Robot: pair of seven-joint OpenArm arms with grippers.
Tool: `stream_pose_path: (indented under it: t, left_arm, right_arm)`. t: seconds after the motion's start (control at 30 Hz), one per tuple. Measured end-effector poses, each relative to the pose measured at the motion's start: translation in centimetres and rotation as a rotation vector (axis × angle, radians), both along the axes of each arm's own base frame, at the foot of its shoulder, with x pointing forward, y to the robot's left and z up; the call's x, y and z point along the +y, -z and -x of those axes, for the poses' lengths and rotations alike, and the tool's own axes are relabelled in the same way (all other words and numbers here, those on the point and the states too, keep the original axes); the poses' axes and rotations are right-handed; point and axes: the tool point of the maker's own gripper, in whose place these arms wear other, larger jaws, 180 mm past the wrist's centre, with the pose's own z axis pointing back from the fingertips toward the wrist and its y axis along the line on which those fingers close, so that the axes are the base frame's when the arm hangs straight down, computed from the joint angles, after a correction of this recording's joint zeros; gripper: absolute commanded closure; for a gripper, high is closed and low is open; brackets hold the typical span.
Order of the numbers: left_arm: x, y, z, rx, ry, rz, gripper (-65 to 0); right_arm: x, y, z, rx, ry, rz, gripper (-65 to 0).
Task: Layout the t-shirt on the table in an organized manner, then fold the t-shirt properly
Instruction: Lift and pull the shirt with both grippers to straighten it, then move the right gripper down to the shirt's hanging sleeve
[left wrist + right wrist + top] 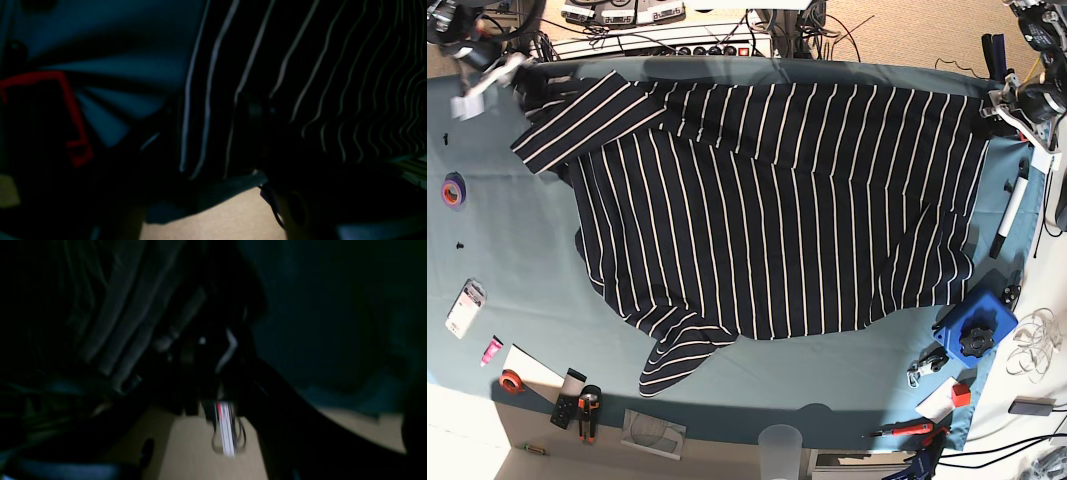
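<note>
Sprawling across the teal table (517, 260), t-shirt (777, 210), only partly spread.

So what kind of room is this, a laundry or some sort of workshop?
Most likely a robotics lab or workshop bench. A striped t-shirt lies spread on a teal-covered table, with hand tools, tape rolls and a power strip with cables around its edges.

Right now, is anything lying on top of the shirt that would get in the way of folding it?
Nothing visible lies on the shirt. The marker, blue block and tape roll sit beside it on the table, clear of the fabric. Both tools are at its far corners.
</note>
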Motion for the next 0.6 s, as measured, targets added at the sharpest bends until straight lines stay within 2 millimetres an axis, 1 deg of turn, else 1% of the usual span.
stream_pose_path:
  t: [0.1,0.2,0.3,0.37,0.47,0.5,0.57,0.6]
  left_arm:
    - [1.9,-1.0,-0.3,-0.002,0.006,-0.054,-26.5]
    - [2.4,-1.3,-0.4,-0.003,0.011,-0.070,-26.5]
    - [3.1,-1.9,-1.0,-0.030,0.008,-0.092,-26.5]
    - [3.4,-2.4,-1.6,-0.054,0.004,-0.101,-26.5]
    - [3.2,-2.9,-2.7,-0.086,0.013,-0.100,-26.5]
    - [3.2,-3.2,-3.1,-0.097,0.012,-0.100,-26.5]
    - [3.3,-3.5,-3.6,-0.113,0.011,-0.101,-26.5]
    - [3.3,-3.6,-3.8,-0.117,0.011,-0.101,-26.5]
  right_arm:
    - [-1.8,-3.2,-0.6,-0.126,0.057,-0.010,-15.7]
    - [-4.3,-5.0,-0.5,-0.178,0.126,0.044,-15.7]
    - [-5.8,-6.9,-1.6,-0.237,0.142,0.084,-15.6]
    - [-6.2,-8.0,-2.9,-0.277,0.132,0.102,-15.5]
    - [-6.9,-8.1,-5.3,-0.245,0.105,0.181,-15.5]
    - [-7.0,-8.6,-6.3,-0.262,0.093,0.199,-15.5]
    - [-7.3,-10.2,-8.9,-0.348,0.098,0.248,-15.5]
    - [-7.5,-10.6,-10.1,-0.369,0.096,0.286,-15.5]
